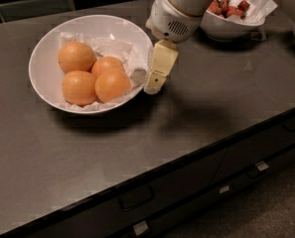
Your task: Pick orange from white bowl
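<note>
On the dark surface [137, 148], toward its left edge, the white bowl [42, 53] holds four oranges [112, 85] on crumpled paper [112, 47], the end effector [153, 86] hangs just beside the bowl's right rim, how wide I cannot tell, and a small bowl [226, 31] of strawberries [226, 8] sits near the far right corner.

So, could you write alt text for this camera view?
A robot's pincer hangs beside the right rim of a white bowl holding four oranges on a dark counter. A smaller bowl of strawberries sits behind.
</note>
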